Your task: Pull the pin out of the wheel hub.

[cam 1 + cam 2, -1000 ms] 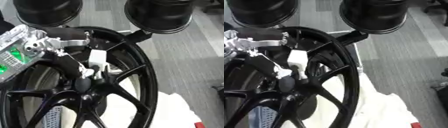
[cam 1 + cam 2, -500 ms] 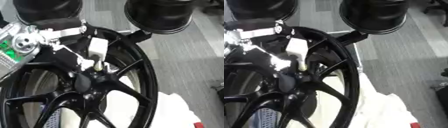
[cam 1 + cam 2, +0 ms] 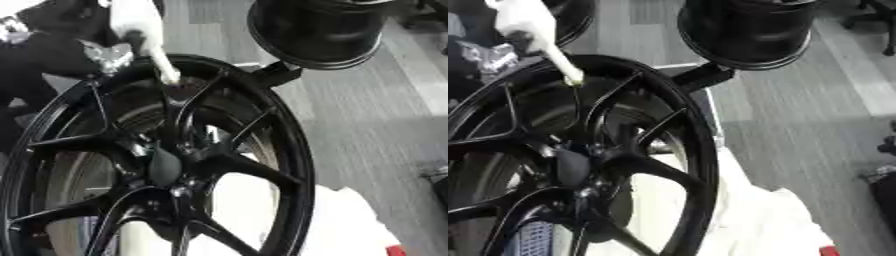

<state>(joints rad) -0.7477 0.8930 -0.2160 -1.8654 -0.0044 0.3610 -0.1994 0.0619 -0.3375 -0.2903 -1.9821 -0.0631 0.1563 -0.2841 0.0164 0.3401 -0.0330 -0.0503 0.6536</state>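
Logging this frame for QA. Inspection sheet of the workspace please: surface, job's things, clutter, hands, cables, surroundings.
Surface: grey floor; white cloth under the wheel's lower right.
Job's things: black spoked wheel fills the view, hub at centre left. White pin is up at the far rim, clear of the hub, tip pointing down.
Clutter: a small red object at the bottom edge.
Hands: left hand shows upper left, silver and blurred, holding the pin by its top end. Right hand: nothing seen.
Cables: nothing seen.
Surroundings: a second black wheel behind, on a black stand.
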